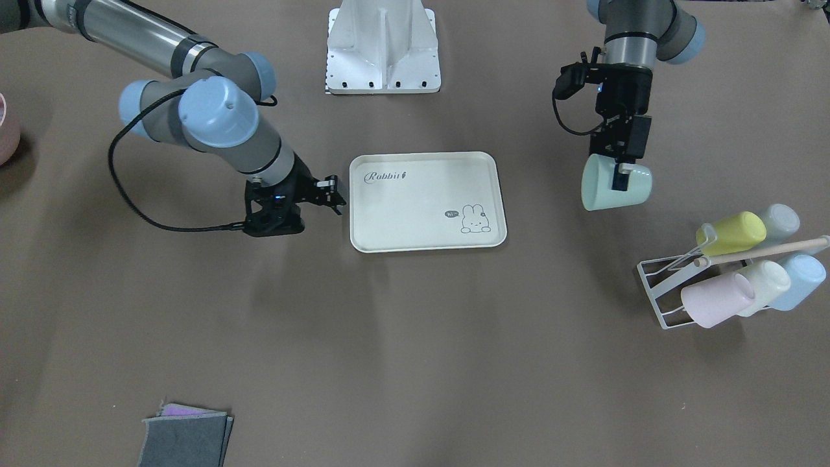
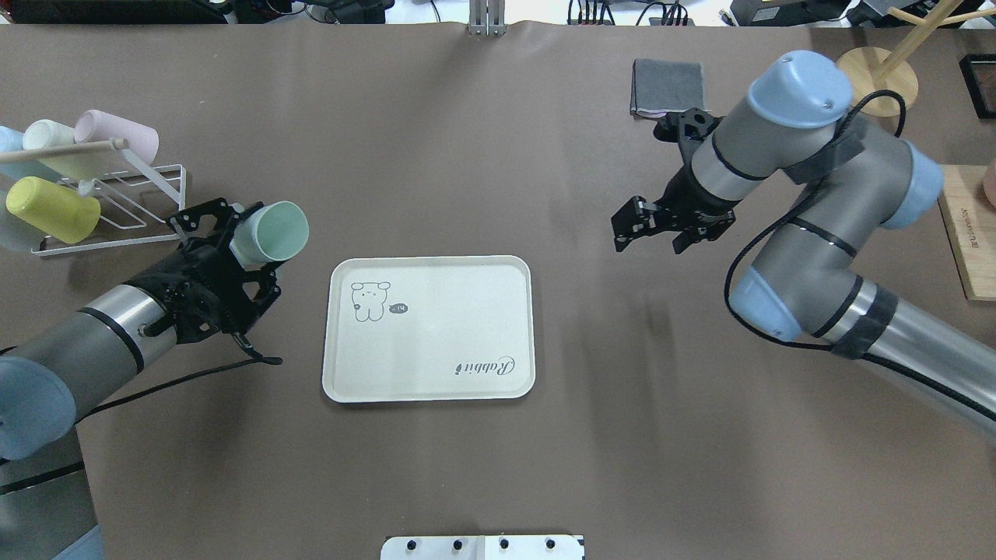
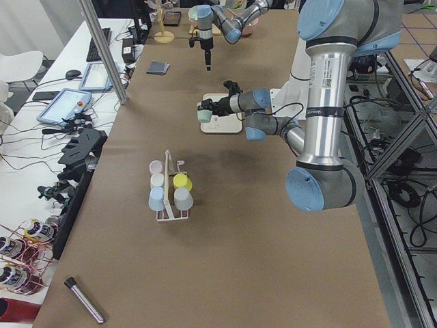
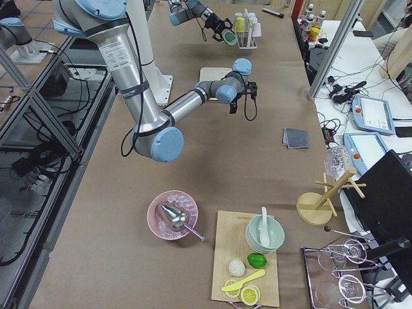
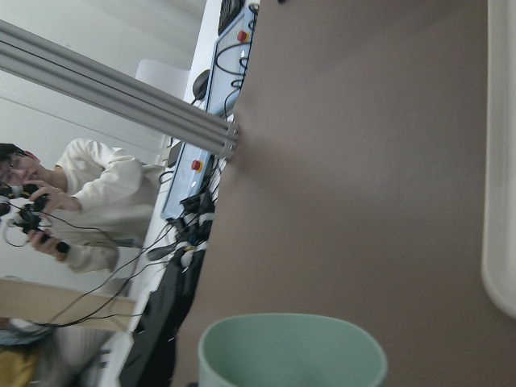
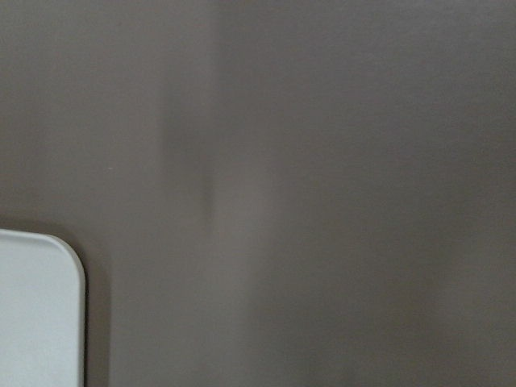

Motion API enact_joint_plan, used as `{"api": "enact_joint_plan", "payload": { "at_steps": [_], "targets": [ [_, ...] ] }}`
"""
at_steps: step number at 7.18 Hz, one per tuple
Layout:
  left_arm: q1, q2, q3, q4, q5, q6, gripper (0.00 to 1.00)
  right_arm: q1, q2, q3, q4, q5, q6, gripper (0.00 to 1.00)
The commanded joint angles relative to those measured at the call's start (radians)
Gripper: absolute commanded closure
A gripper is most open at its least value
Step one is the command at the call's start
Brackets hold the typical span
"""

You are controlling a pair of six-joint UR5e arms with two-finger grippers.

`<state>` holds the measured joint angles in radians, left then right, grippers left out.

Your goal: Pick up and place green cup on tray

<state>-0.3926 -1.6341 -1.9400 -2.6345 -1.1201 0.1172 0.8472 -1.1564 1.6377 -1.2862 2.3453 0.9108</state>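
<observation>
Gripping cup [image 2: 274, 231] sideways in closed left hand [image 2: 245, 233], raised off desk [image 2: 467, 117], near tray [image 2: 467, 311] (not over it yet); remaining: carry across, set down, release; right hand [image 2: 650, 233] spread, empty.

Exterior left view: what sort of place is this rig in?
Probably a robotics lab set up for teleoperated data collection: a teach pendant lies on the side bench, an aluminium frame post stands beside it, and the left wrist view shows an operator holding handheld controllers.
</observation>
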Motion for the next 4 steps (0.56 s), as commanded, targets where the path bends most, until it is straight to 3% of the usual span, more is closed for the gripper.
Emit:
{"api": "enact_joint_plan", "payload": {
  "at_steps": [1,2,3,4],
  "targets": [
    [0.105,-0.084,0.096,-0.192,-0.044,-0.228,0.92,0.143,-0.129,0.011,-0.001,0.100,-0.188,0.00],
    [0.160,-0.133,0.169,-0.284,-0.061,-0.331,0.92,0.198,-0.182,0.004,-0.011,0.103,-0.226,0.00],
    [0.172,-0.232,0.303,-0.415,-0.069,-0.412,0.92,0.243,-0.225,-0.016,-0.033,0.097,-0.301,0.00],
    [0.160,-0.298,0.397,-0.480,-0.134,-0.459,0.92,0.309,-0.249,-0.018,-0.136,0.083,-0.422,0.00]
  ]
}}
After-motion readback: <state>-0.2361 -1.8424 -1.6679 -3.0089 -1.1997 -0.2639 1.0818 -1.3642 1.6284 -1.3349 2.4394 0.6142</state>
